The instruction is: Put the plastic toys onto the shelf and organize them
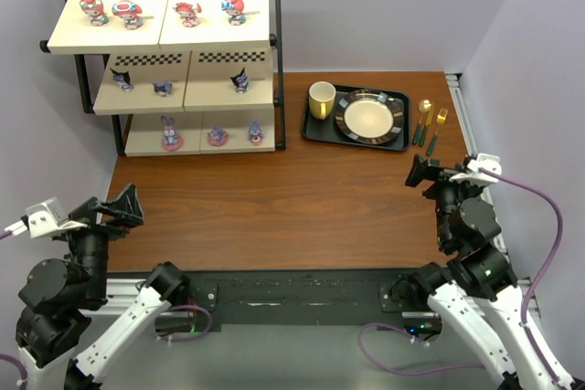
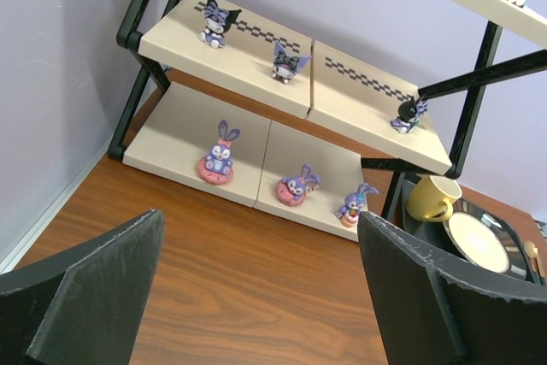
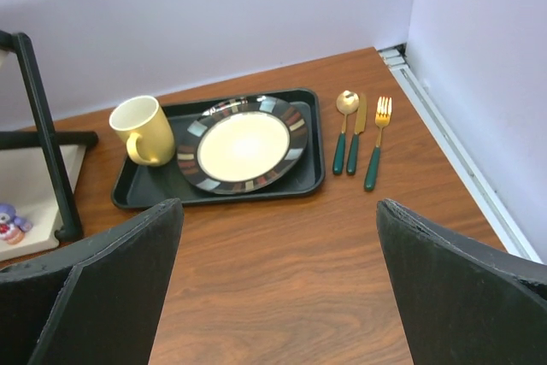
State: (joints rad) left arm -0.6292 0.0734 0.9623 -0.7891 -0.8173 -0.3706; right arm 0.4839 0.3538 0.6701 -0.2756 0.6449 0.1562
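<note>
The shelf [image 1: 212, 32] stands at the table's back left. Its top tier holds several pink and red toys [image 1: 187, 14]. Three dark toys [image 1: 240, 79] are on the middle tier and three purple bunnies [image 1: 170, 134] on the bottom. My left gripper [image 1: 123, 205] hovers open near the front left, far from the shelf [image 2: 171, 138]. It looks toward the dark toys [image 2: 289, 63] and bunnies [image 2: 220, 156]. My left gripper [image 2: 261, 218] holds nothing. At the right edge my right gripper [image 1: 422, 173] is open and empty. My right gripper [image 3: 280, 204] has bare wood between its fingers, with one bunny [image 3: 8, 221] at far left.
A black tray [image 1: 315, 130] at the back right carries a plate [image 1: 369, 118] and a yellow mug [image 1: 321, 98]. Gold cutlery [image 1: 431, 125] lies right of it. Purple walls close the left, back and right sides. A metal rail [image 3: 453, 151] runs along the right edge.
</note>
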